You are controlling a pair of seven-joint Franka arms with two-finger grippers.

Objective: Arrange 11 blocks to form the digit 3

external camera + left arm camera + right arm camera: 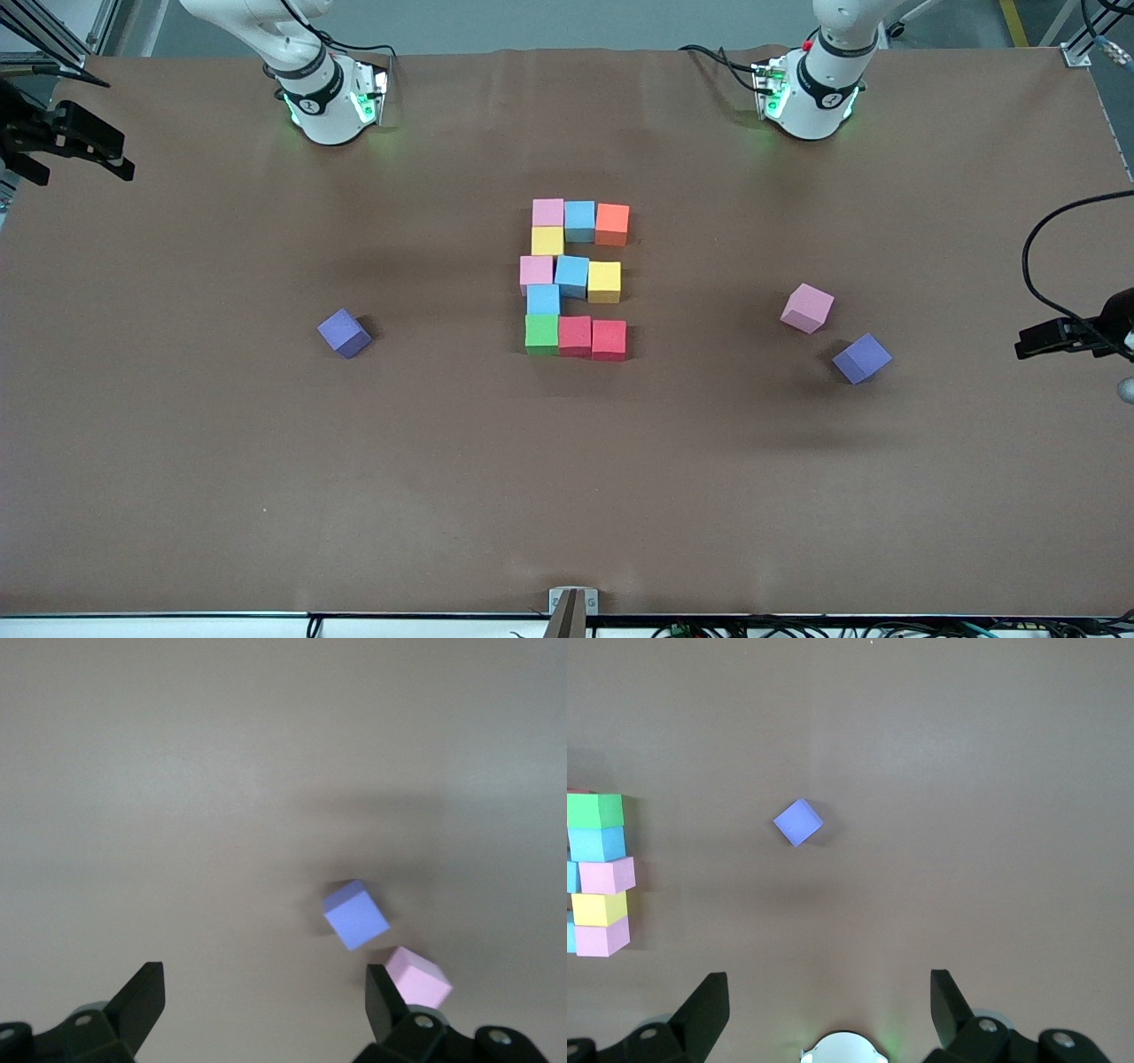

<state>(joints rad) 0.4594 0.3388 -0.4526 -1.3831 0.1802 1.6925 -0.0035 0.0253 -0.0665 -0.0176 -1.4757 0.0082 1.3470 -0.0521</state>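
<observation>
Two Franka arms, bases at the top of the front view. The right arm rises from its base at upper left; its right gripper (66, 142) appears at the frame's left edge, upper part, fingers spread wide and empty. The left arm rises from its base at upper right; its left gripper (1059, 338) shows at the right edge, mid-height, fingers (142, 992) likewise apart, holding nothing.
</observation>
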